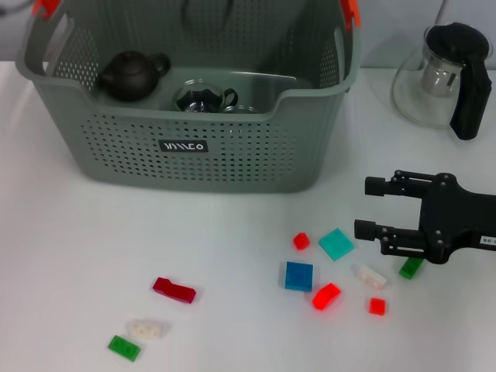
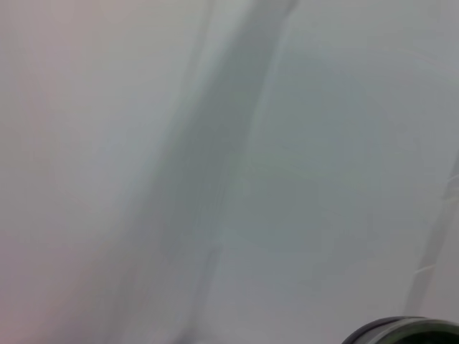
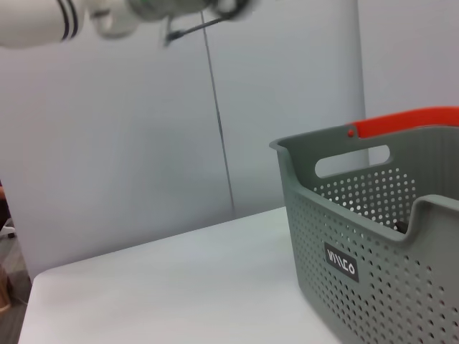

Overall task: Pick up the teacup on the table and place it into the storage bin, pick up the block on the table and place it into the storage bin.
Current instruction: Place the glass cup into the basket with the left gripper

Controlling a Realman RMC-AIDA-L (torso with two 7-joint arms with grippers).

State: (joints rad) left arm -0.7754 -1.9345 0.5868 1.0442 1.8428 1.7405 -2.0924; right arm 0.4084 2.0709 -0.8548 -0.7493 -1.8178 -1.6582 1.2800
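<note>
The grey perforated storage bin [image 1: 194,147] stands at the back of the white table, and its logo side also shows in the right wrist view [image 3: 373,251]. Inside it lie a dark teapot [image 1: 130,75] and a glass teacup [image 1: 203,97]. Several small blocks are scattered in front: a blue one [image 1: 298,276], a teal one [image 1: 335,244], a red curved one [image 1: 326,296] and a white one [image 1: 370,276]. My right gripper [image 1: 370,208] hovers open and empty at the right, just beside the teal and white blocks. The left gripper is out of view.
A glass pitcher with a black handle [image 1: 442,74] stands at the back right. A dark red block [image 1: 174,290], a white one [image 1: 146,329] and a green one [image 1: 124,347] lie at the front left. A green block [image 1: 411,267] sits under my right gripper's body.
</note>
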